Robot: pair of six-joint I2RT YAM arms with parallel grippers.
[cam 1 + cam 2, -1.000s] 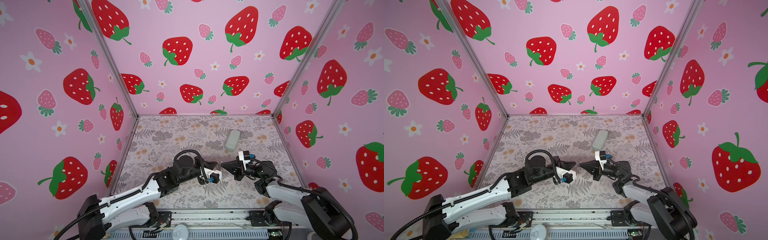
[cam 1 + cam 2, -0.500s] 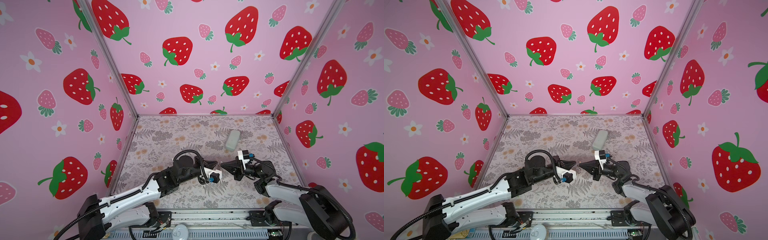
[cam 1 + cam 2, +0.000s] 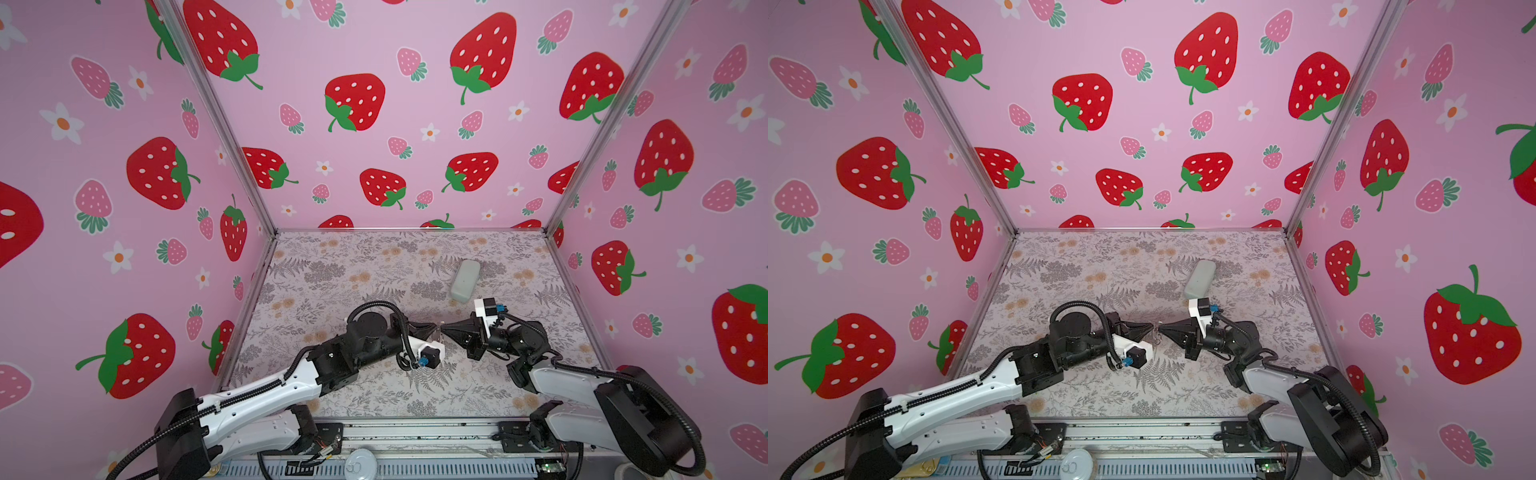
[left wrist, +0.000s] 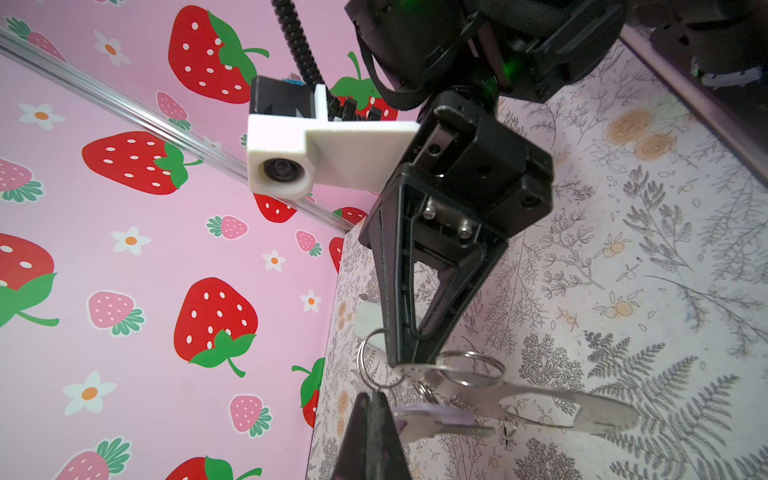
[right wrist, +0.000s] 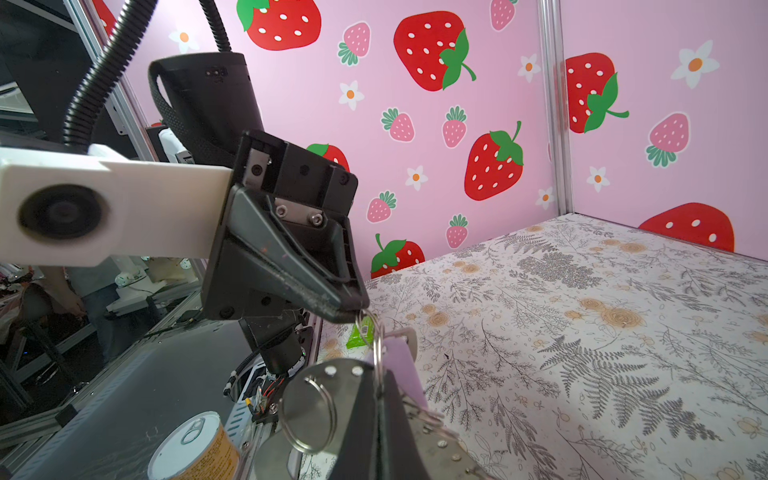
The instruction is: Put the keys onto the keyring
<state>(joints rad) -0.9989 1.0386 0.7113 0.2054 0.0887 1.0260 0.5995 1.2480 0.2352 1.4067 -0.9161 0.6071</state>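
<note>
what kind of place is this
Most likely a robot-training booth, not a home: pink strawberry-print wall panels in a silvery metal frame enclose a floral-print tabletop, with black-and-white robot arms, left and right, mounted on a front metal rail.

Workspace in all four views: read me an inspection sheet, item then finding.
Surface: floral mat, flat.
Job's things: keyring and lilac-headed key hang between left gripper and right gripper; whether the key is threaded cannot be told.
Clutter: pale case right of centre, toward the back; green packet on the mat.
Grippers: left shut on a split ring; right shut on the keyring's end.
Cables: black conduit loops over the left wrist; no snag seen.
Surroundings: strawberry-print walls; can beyond the front rail.
</note>
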